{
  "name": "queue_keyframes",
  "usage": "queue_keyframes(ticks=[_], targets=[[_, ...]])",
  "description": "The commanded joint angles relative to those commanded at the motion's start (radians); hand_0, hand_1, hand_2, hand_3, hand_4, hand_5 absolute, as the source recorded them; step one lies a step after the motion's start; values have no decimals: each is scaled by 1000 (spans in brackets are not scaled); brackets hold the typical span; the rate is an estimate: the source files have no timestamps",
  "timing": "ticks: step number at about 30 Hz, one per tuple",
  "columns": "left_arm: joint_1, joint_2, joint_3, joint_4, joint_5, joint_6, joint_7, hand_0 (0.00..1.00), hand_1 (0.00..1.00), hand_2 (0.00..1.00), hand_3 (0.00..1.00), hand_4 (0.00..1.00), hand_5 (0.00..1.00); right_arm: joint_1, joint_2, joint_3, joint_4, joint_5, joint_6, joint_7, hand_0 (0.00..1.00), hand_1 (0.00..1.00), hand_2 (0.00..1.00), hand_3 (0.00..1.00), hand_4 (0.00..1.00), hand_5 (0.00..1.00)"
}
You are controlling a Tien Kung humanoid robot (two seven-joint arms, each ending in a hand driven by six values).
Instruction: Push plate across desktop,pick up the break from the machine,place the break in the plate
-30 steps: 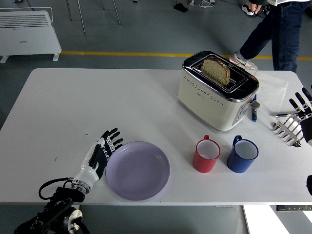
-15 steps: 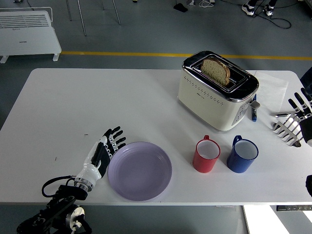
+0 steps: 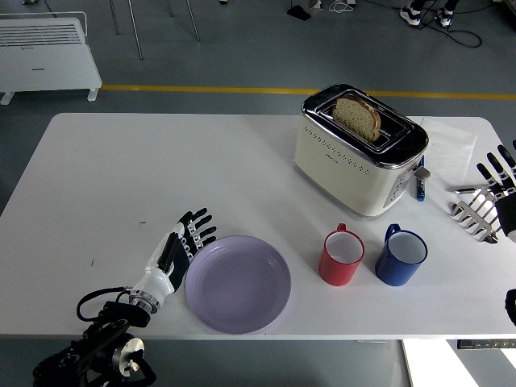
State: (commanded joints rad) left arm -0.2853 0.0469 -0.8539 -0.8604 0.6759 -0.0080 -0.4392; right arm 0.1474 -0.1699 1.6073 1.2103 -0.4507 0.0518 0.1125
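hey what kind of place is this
Probably a robotics lab staged as a breakfast table: a toaster with bread, two mugs, bare grey floor with a yellow line.

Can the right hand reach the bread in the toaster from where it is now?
Probably yes: the right hand is open beside the toaster, the bread stands up out of the slot, and nothing lies between them.

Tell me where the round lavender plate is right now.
In the head view, the round lavender plate sits near the table's front edge, left of centre, with the left hand flat against its left rim and the red mug to its right.
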Motion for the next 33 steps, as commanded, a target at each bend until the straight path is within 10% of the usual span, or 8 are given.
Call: queue_keyframes(ticks=[33], targets=[[-54,-29,68,44,-38,-20,8,807,840,916,905,571,998,-7,2,-6,-2,0,-1,1,768,708,703,720,541,619]])
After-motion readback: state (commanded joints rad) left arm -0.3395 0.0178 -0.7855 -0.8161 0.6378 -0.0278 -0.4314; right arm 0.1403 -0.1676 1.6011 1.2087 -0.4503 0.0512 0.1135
